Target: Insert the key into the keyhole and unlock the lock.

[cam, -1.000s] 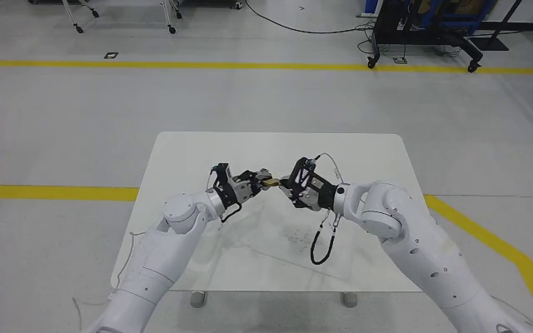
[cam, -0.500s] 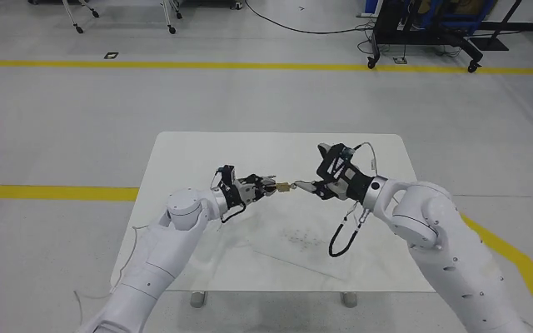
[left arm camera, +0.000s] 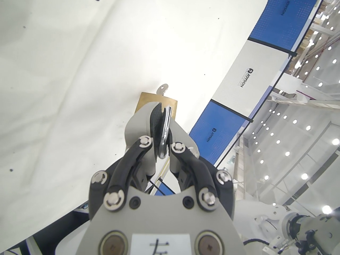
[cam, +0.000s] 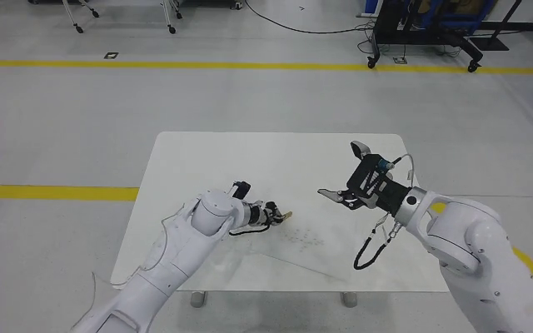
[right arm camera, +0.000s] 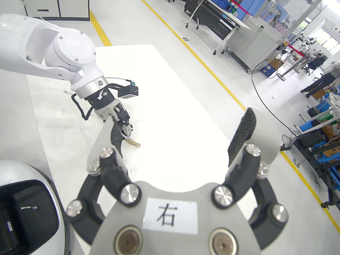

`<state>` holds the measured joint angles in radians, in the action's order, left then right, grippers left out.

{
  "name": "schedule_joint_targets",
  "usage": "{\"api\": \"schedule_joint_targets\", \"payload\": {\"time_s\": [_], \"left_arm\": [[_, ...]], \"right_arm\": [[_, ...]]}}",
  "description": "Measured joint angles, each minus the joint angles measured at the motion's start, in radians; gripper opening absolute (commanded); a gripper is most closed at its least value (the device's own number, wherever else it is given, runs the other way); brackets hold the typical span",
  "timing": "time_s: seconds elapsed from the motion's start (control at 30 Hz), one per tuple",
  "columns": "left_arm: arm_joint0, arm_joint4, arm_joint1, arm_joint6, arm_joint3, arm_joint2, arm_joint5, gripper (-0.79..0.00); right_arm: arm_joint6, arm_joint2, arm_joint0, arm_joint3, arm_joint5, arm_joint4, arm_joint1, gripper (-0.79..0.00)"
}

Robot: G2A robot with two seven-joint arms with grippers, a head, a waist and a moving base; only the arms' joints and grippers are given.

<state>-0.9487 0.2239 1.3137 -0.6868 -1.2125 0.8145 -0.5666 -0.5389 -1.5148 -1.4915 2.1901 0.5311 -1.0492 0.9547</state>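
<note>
Roughly mid-worktop (cam: pixel 208 158): left gripper (left arm camera: pixel 162 115) clamped tight on the shackle (left arm camera: pixel 164 131) of the padlock (left arm camera: pixel 156 104), brass body pointing away, low over the surface; contact unclear. Head of the key (left arm camera: pixel 162 89) protrudes from the body's far end. Right gripper (right arm camera: pixel 180 131) spread wide, empty, well apart toward the right edge.

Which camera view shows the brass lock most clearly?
The left wrist view: the lock is near and large, clamped in the left tool. The top and right wrist views show it small and far off.
</note>
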Motion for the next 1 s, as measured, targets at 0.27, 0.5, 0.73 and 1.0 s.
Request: {"api": "schedule_joint_targets", "payload": {"time_s": [0.27,0.5,0.73,1.0], "left_arm": [[0.023,0.015,0.006,-0.051,0.028,-0.009,0.001,0.0],[0.02,0.04,-0.002,-0.084,0.023,0.024,0.033,0.0],[-0.053,0.004,-0.023,0.009,-0.086,0.095,0.237,0.0],[-0.261,-0.143,-0.073,0.205,-0.354,0.263,0.529,0.0]], "right_arm": [[0.0,0.0,0.0,0.0,0.0,0.0,0.0,0.0],[0.0,0.0,0.0,0.0,0.0,0.0,0.0,0.0],[0.011,-0.002,-0.001,-0.003,-0.008,0.003,0.001,0.0],[0.163,-0.073,0.007,-0.093,-0.03,0.101,0.005,0.0]]}}
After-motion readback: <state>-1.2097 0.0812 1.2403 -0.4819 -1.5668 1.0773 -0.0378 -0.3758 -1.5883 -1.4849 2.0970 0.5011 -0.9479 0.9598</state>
